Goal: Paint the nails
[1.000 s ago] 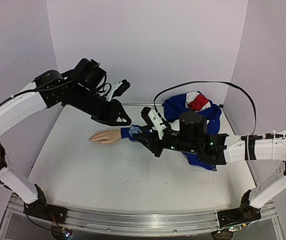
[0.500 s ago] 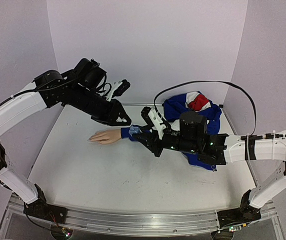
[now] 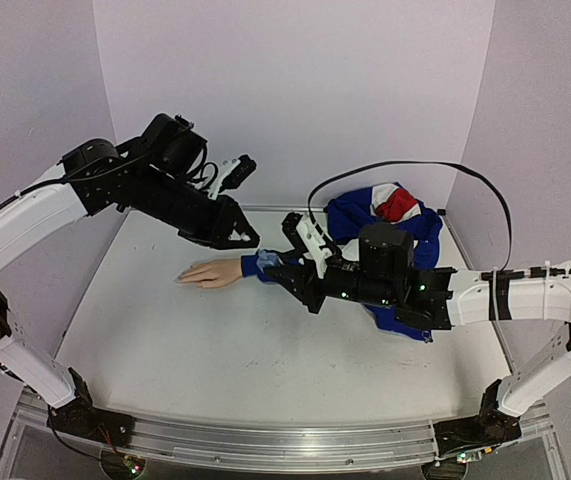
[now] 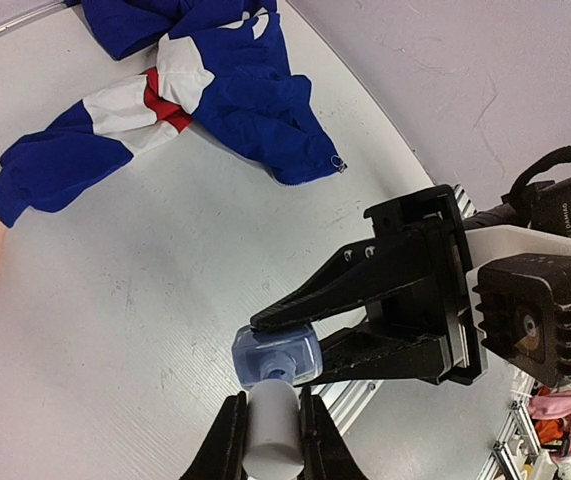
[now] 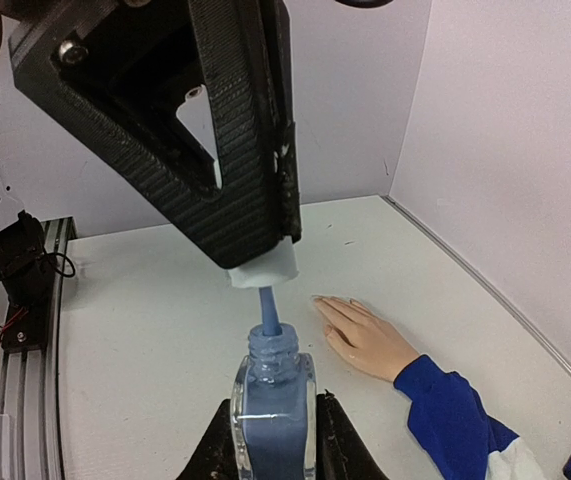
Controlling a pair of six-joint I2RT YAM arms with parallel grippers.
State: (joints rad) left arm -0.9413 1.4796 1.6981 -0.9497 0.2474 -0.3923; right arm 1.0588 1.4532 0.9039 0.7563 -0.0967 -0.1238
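The mannequin hand (image 3: 210, 272) lies palm down on the white table, its blue sleeve cuff (image 3: 253, 264) toward the right arm. Its nails (image 5: 323, 301) are tiny and bare at the fingertips. My right gripper (image 5: 273, 405) is shut on a clear bottle of blue polish (image 5: 273, 420), held upright just right of the hand. My left gripper (image 4: 271, 398) is shut on the pale cap (image 4: 273, 430), which sits lifted above the bottle neck. The blue brush stem (image 5: 269, 312) still reaches down into the neck.
A blue, white and red garment (image 3: 395, 215) is bunched at the back right, and its sleeve runs to the hand. A black cable (image 3: 395, 168) arcs over it. Lilac walls close the back and sides. A metal rail (image 3: 265, 440) lines the near edge.
My left gripper has risen slightly with the cap, drawing the brush partly out of the bottle. The right arm, bottle and hand have stayed put.
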